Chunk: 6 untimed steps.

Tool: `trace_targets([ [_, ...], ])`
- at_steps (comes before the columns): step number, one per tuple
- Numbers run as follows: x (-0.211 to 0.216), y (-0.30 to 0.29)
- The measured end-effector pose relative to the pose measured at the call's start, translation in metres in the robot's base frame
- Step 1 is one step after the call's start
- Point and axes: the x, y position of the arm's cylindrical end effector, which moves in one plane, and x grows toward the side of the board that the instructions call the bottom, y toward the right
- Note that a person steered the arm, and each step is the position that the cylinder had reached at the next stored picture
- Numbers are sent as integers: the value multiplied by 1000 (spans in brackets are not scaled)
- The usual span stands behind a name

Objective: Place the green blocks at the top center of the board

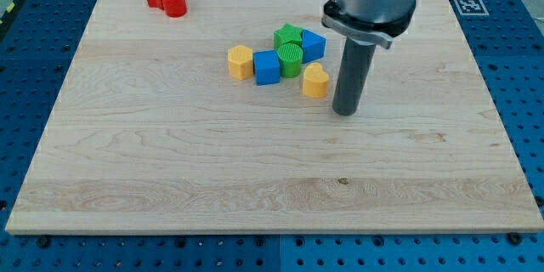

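My tip (345, 112) rests on the board (170, 170), holding nothing, just right of the yellow heart block (315, 81). Two green blocks (289, 49) sit clustered with blue blocks (267, 67), nearer the top edge, roughly mid-width.

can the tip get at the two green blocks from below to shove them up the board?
Probably not directly. My tip sits right of the yellow heart, which lies below-right of the green blocks, with a blue cube below-left. Pushing up would likely drag those along.
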Motion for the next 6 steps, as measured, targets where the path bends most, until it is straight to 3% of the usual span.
trace_targets([
  [2, -17, -65],
  [6, -54, -64],
])
